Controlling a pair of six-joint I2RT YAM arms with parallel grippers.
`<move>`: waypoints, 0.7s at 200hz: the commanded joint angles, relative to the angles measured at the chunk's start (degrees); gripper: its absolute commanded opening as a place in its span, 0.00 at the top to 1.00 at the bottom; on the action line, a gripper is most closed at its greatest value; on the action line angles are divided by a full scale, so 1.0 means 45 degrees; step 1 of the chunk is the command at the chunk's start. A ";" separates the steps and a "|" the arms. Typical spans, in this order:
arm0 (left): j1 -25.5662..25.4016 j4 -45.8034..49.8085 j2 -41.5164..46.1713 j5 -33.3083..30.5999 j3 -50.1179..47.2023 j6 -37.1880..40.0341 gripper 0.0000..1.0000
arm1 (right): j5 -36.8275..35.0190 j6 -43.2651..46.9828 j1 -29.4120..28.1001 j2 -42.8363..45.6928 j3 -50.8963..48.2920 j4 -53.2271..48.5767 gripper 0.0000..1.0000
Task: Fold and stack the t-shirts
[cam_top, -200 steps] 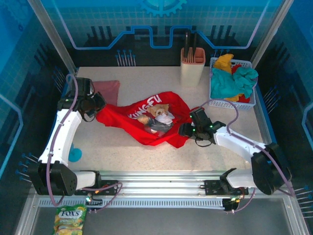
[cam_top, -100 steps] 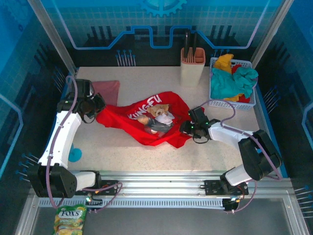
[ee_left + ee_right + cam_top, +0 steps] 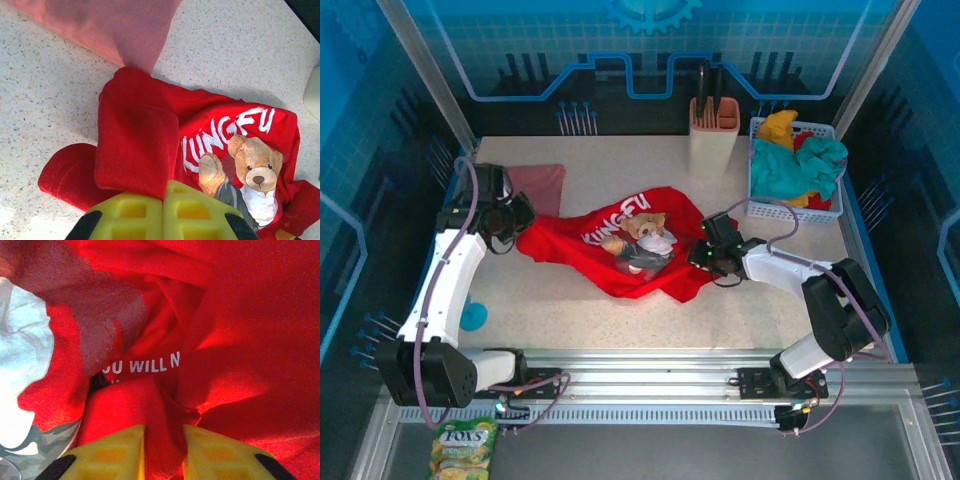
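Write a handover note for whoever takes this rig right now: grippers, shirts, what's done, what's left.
Left gripper: shut on a folded edge at the left end of the red t-shirt.
Right gripper: still closing on bunched cloth at the same shirt's right end.
Red t-shirt: crumpled in the middle of the table, bear print up, not folded.
Pink t-shirt: flat at the far left, looks folded; its near corner meets the red one.
Left: spread and fold the red shirt, then stack the two.

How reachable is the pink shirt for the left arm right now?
Probably yes, in range: the pink shirt lies bare just beyond the left gripper. But that gripper appears shut on the red shirt, so it must let go first.
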State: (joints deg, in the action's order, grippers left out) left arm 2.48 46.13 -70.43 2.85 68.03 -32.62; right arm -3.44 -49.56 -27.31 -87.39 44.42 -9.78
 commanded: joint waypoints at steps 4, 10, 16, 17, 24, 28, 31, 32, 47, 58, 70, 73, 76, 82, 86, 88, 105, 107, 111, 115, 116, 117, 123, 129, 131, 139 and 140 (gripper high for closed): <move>0.0105 -0.0016 0.0301 0.0291 -0.0041 0.0197 1.00 | -0.0558 0.0187 0.0009 0.0444 0.0186 -0.0193 0.98; 0.0113 0.0008 0.0290 0.0369 -0.0021 0.0217 1.00 | -0.0626 0.0306 0.0031 0.0637 0.0229 -0.0334 1.00; 0.0130 0.0038 0.0300 0.0480 0.0013 0.0230 1.00 | -0.0601 0.0497 0.0080 0.0892 0.0285 -0.0497 1.00; 0.0131 0.0040 0.0300 0.0509 0.0016 0.0234 1.00 | -0.0582 0.0530 0.0086 0.0948 0.0294 -0.0509 1.00; 0.0169 0.0093 0.0329 0.0736 0.0107 0.0247 1.00 | -0.0534 0.0914 0.0151 0.1426 0.0411 -0.0861 1.00; 0.0198 0.0117 0.0363 0.0917 0.0160 0.0252 1.00 | -0.0557 0.1040 0.0168 0.1666 0.0468 -0.1060 1.00; 0.0209 0.0105 0.0382 0.1088 0.0208 0.0271 1.00 | -0.0604 0.1212 0.0170 0.1865 0.0564 -0.1241 1.00; 0.0219 0.0103 0.0400 0.1135 0.0211 0.0274 1.00 | -0.0613 0.1250 0.0170 0.1981 0.0580 -0.1331 1.00; 0.0284 0.0016 0.0652 0.2031 0.0496 0.0316 1.00 | -0.0675 0.2198 0.0199 0.3529 0.1047 -0.2414 1.00; 0.0269 -0.0310 0.1040 0.2736 0.0665 0.0404 1.00 | -0.0679 0.2956 0.0214 0.4859 0.1542 -0.3263 1.00; 0.0269 -0.0894 0.1821 0.3232 0.0679 0.0274 1.00 | -0.0909 0.3550 0.0253 0.6232 0.2276 -0.4342 1.00; 0.0271 -0.1012 0.1999 0.3287 0.0683 0.0218 1.00 | -0.0973 0.3638 0.0278 0.6544 0.2491 -0.4661 1.00; 0.0269 -0.1105 0.2227 0.3330 0.0732 0.0145 1.00 | -0.0993 0.3754 0.0321 0.6825 0.2723 -0.4972 1.00; 0.0287 -0.1153 0.2578 0.3370 0.0951 -0.0020 1.00 | -0.1047 0.3940 0.0393 0.7372 0.3216 -0.5545 1.00; 0.0288 -0.1115 0.2788 0.3390 0.1176 -0.0113 1.00 | -0.1050 0.4054 0.0431 0.7627 0.3578 -0.5922 1.00; 0.0289 -0.1068 0.2875 0.3409 0.1309 -0.0168 1.00 | -0.1051 0.4103 0.0455 0.7766 0.3788 -0.6135 1.00; 0.0289 -0.0988 0.3294 0.3679 0.2572 -0.0543 1.00 | -0.1122 0.4542 0.0574 0.8324 0.5707 -0.7654 1.00; 0.0293 -0.0958 0.3314 0.3706 0.2762 -0.0583 1.00 | -0.1123 0.4601 0.0589 0.8327 0.5937 -0.7847 1.00; 0.0294 -0.0918 0.3322 0.3762 0.3131 -0.0644 1.00 | -0.1167 0.4718 0.0614 0.8294 0.6447 -0.8189 1.00; 0.0304 -0.0897 0.3312 0.3832 0.3478 -0.0688 1.00 | -0.1204 0.4827 0.0622 0.8230 0.6973 -0.8507 1.00; 0.0296 -0.0896 0.3300 0.3855 0.3575 -0.0694 1.00 | -0.1206 0.4854 0.0621 0.8210 0.7125 -0.8587 1.00; 0.0292 -0.0896 0.3304 0.3876 0.3652 -0.0707 1.00 | -0.1207 0.4877 0.0620 0.8191 0.7269 -0.8656 1.00; 0.0294 -0.0885 0.3231 0.4033 0.4219 -0.0754 1.00 | -0.1272 0.5055 0.0621 0.8056 0.8010 -0.9047 1.00; 0.0289 -0.0859 0.3115 0.4188 0.4774 -0.0788 1.00 | -0.1331 0.5233 0.0622 0.7923 0.8770 -0.9326 1.00; 0.0289 -0.0833 0.3065 0.4239 0.4987 -0.0795 1.00 | -0.1380 0.5296 0.0630 0.7894 0.8978 -0.9398 1.00; 0.0298 -0.0681 0.2833 0.4375 0.5835 -0.0817 1.00 | -0.1612 0.5463 0.0625 0.7806 0.9782 -0.9596 1.00; 0.0293 -0.0671 0.2797 0.4390 0.5935 -0.0817 1.00 | -0.1644 0.5494 0.0612 0.7813 0.9886 -0.9600 1.00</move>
State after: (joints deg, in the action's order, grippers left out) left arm 3.22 43.81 -56.55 18.15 86.28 -34.61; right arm -7.88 -30.06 -25.30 -50.15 80.62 -42.11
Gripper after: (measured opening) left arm 0.052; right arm 0.061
